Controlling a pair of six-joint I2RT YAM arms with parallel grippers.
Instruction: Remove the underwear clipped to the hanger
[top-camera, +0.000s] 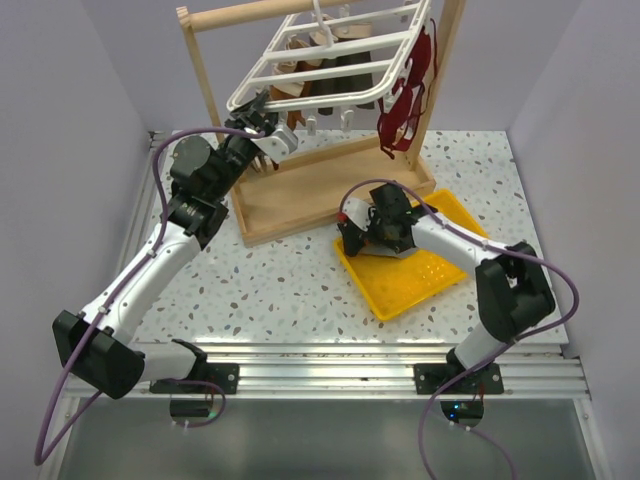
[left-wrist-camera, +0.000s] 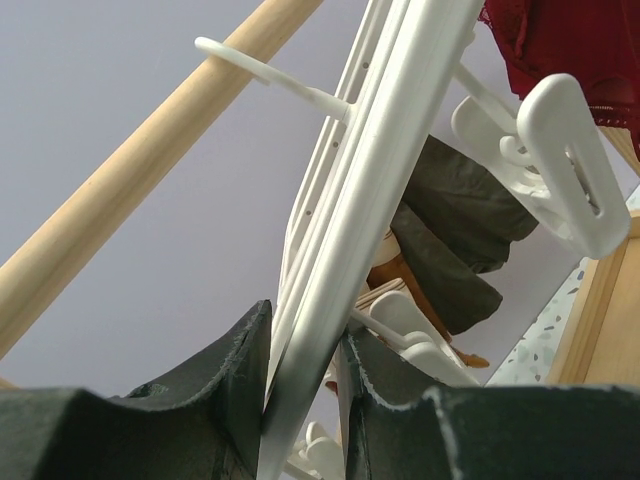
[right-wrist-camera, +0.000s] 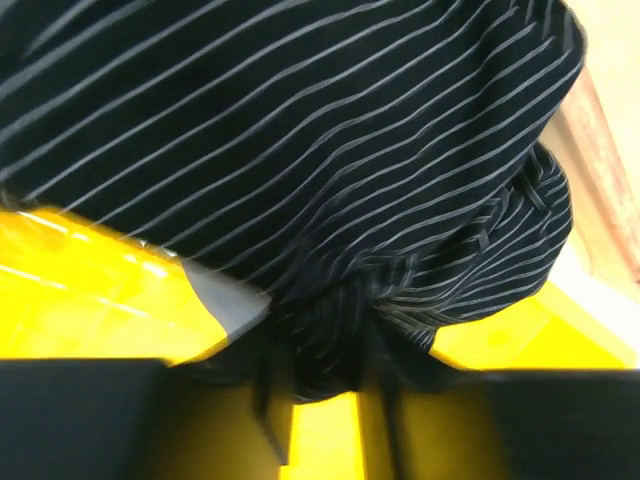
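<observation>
Clamps hanger (left-wrist-camera: 340, 250) rim between closed left jaws, dark underwear (left-wrist-camera: 470, 225) clipped beneath its slats. Holds right jaws over striped black fabric (right-wrist-camera: 300, 150) in the yellow tray (top-camera: 432, 277); they are nearly closed on the fabric.

The left arm (top-camera: 150, 265) stretches forward and upward with its wrist raised. Its gripper (top-camera: 258, 108) is clamped tight on a rail of the hanger (left-wrist-camera: 350, 230), with one finger (left-wrist-camera: 225, 375) on each side. The right arm (top-camera: 450, 245) bends at the elbow and reaches inward, with its gripper (top-camera: 375, 232) low and pointing down. Its fingers (right-wrist-camera: 80, 420) are blurred, but they pinch the striped fabric.
</observation>
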